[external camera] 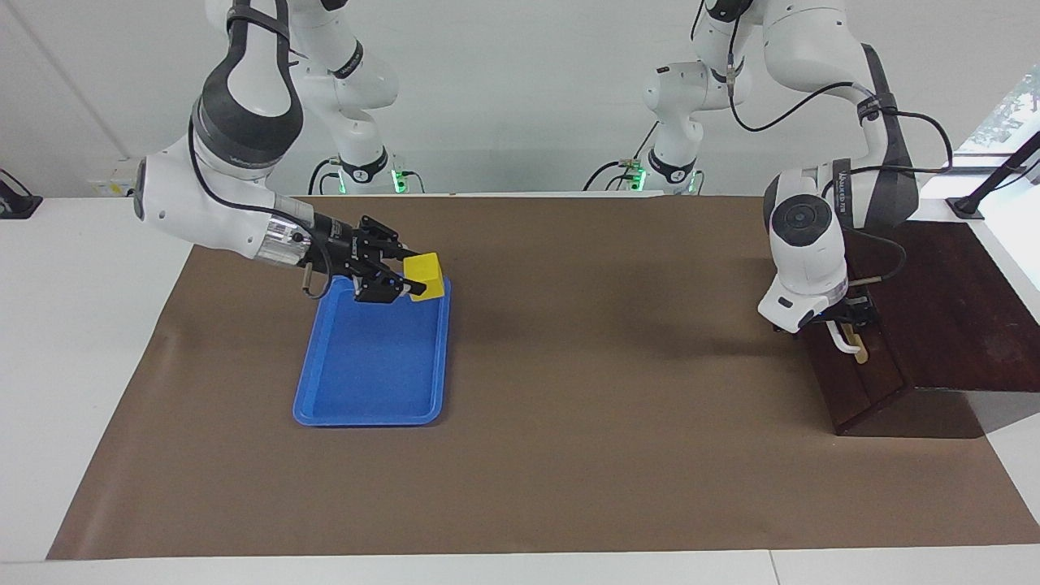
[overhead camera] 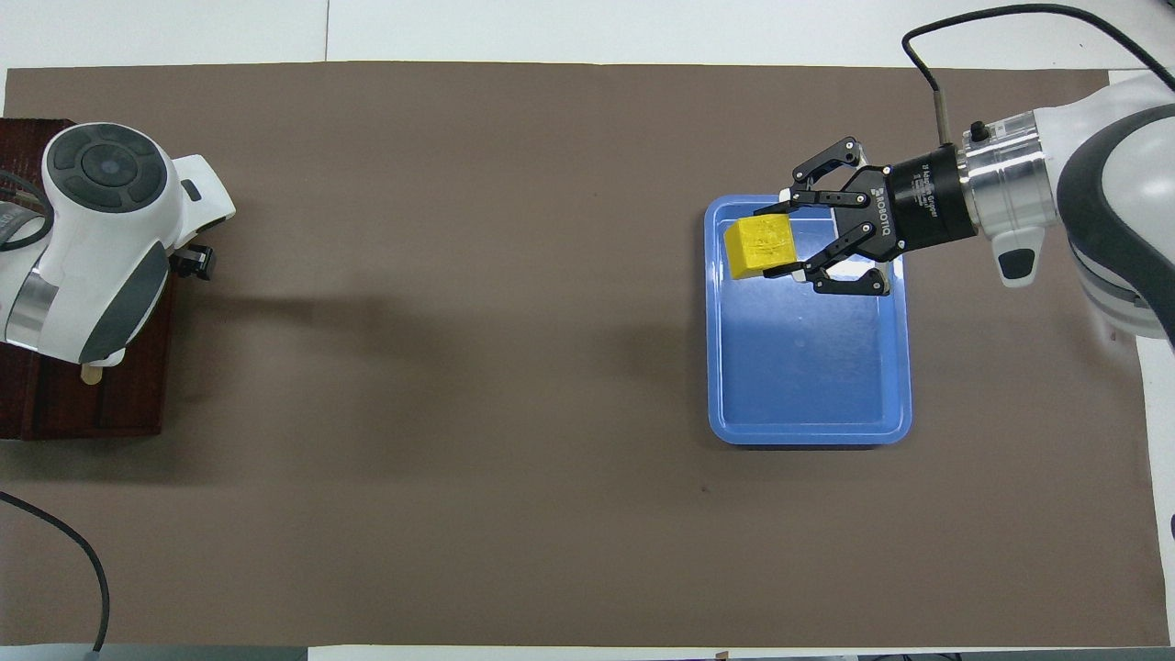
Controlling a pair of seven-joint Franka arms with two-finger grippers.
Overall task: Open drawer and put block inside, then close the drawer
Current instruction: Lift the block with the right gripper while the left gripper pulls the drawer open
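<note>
Facing view shows the right gripper (external camera: 404,277) clamped on the block (external camera: 426,276), lifted clear over the tray's (external camera: 370,406) edge nearest the robots. The drawer (external camera: 845,374) sits at the left arm's end of the table, well apart from the block, its front looking toward the tray. So the carry runs straight along the table's length. The left gripper (external camera: 849,318) is down at the white handle (external camera: 843,343), jaws spread, and I cannot tell whether it touches the bar. The drawer looks closed to me, so the left arm, right there, would have to pull first.
</note>
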